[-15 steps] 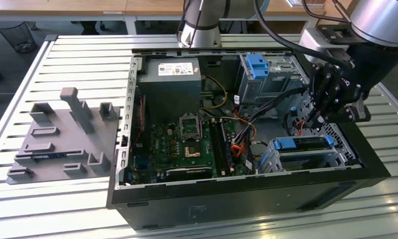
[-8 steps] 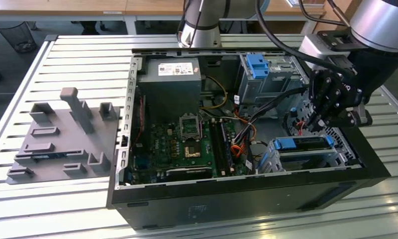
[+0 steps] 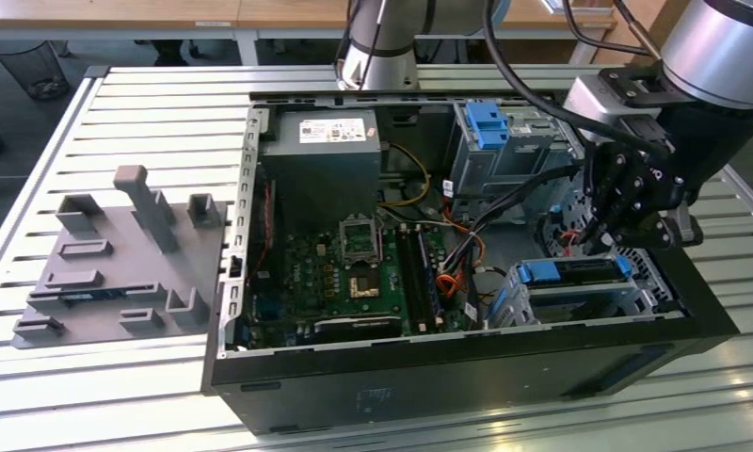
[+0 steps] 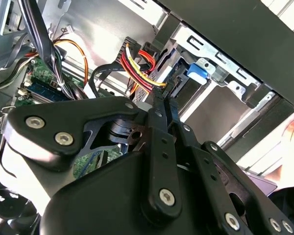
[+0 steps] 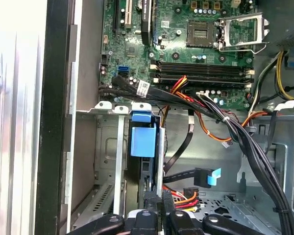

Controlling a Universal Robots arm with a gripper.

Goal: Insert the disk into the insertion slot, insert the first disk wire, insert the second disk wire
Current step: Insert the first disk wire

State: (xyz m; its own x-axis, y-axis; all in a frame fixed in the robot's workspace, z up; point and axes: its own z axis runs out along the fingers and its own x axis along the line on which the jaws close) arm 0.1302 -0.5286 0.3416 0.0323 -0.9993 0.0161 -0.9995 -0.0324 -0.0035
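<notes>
Gripper (image 3: pixel 599 247) over the seated disk (image 3: pixel 575 272), pinching a wire (image 4: pixel 137 66).

The disk lies in the slot (image 3: pixel 527 306) at the exterior view's right of the open case (image 3: pixel 477 386), with its blue frame showing. The gripper hangs just above it. In both wrist views its fingers are drawn almost together on the plug end of the red-and-yellow wire.

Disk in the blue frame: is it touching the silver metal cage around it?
Touching. In the exterior view the disk sits inside the insertion slot, its blue frame resting against the silver walls.
</notes>
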